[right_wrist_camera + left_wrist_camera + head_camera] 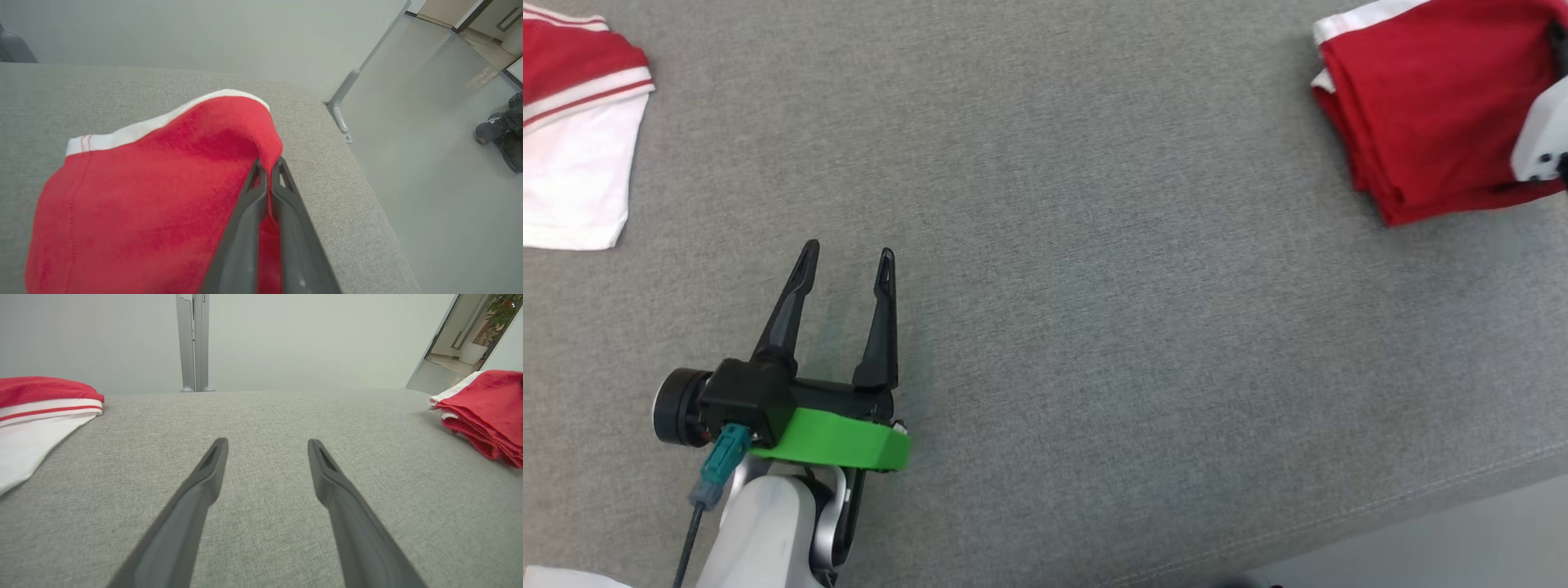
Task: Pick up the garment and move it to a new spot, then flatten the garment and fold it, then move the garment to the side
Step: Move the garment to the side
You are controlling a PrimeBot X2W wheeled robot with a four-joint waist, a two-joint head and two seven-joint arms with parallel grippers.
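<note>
Right fingers [245, 228] pinch the folded red garment [143, 196] at two o'clock; left fingers [192, 506] spread, empty. Likely the move-aside step; next, set down and release.

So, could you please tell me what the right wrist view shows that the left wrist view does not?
Right wrist view: the right pincer shut on an edge of the folded red garment, pale floor beyond it, and a blurred dark shape, perhaps a shoe. Left wrist view: the left pincer open, holding nothing, a white-and-red garment at its left, and a grey post behind. Both: the red garment with white trim, lying on the grey fabric surface.
</note>
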